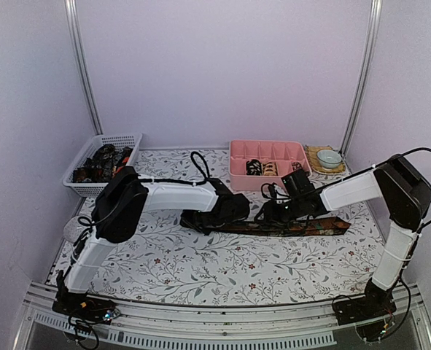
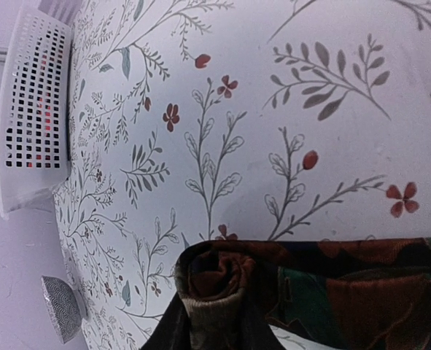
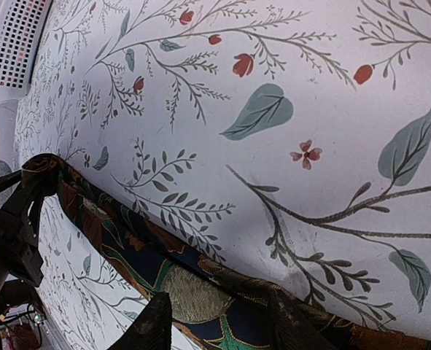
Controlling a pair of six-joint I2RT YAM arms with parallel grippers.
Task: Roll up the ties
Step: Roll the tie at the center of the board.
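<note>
One dark patterned tie [image 1: 313,225] lies flat across the middle of the table. Its left end is wound into a small coil [image 2: 215,273]. My left gripper [image 1: 237,211] [image 2: 219,328] is shut on that coil, with a finger on each side. My right gripper [image 1: 273,213] [image 3: 226,328] sits just right of it, part open across the width of the tie [image 3: 113,226]. One of its fingertips [image 3: 295,321] presses the far edge up into a ridge. More ties fill the white basket [image 1: 117,137], and rolled ones [image 1: 262,168] sit in the pink tray [image 1: 268,144].
A small bowl on a coaster [image 1: 329,157] stands right of the tray. A grey round object [image 1: 73,230] [image 2: 62,317] lies near the table's left edge. The basket [image 2: 33,109] [image 3: 14,44] is at the back left. Walls close in three sides.
</note>
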